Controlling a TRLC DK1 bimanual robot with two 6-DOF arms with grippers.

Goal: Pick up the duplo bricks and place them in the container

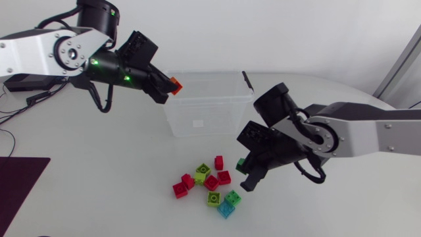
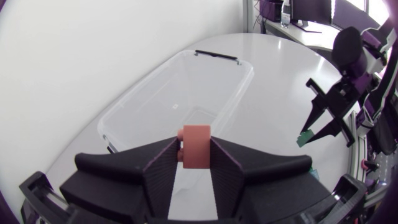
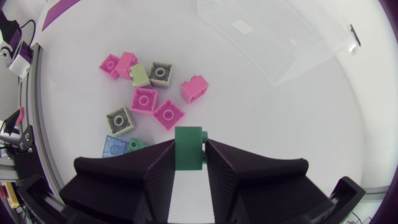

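My left gripper (image 1: 169, 87) is shut on an orange brick (image 1: 175, 83) and hangs over the left rim of the clear container (image 1: 209, 102). In the left wrist view the orange brick (image 2: 196, 146) sits between the fingers, with the container (image 2: 186, 87) ahead and below. My right gripper (image 1: 245, 168) is shut on a green brick (image 1: 241, 163), raised just right of the loose pile. In the right wrist view the green brick (image 3: 188, 147) is clamped between both fingers. Several bricks lie below: red ones (image 1: 224, 177), lime ones (image 1: 202, 172), a green one (image 1: 232, 197) and a light blue one (image 1: 226, 209).
The container has a black handle (image 1: 247, 80) on its right end. A dark mat (image 1: 20, 184) lies at the table's front left. The right wrist view shows the pile (image 3: 144, 99) ahead of the fingers and the container (image 3: 280, 43) further off.
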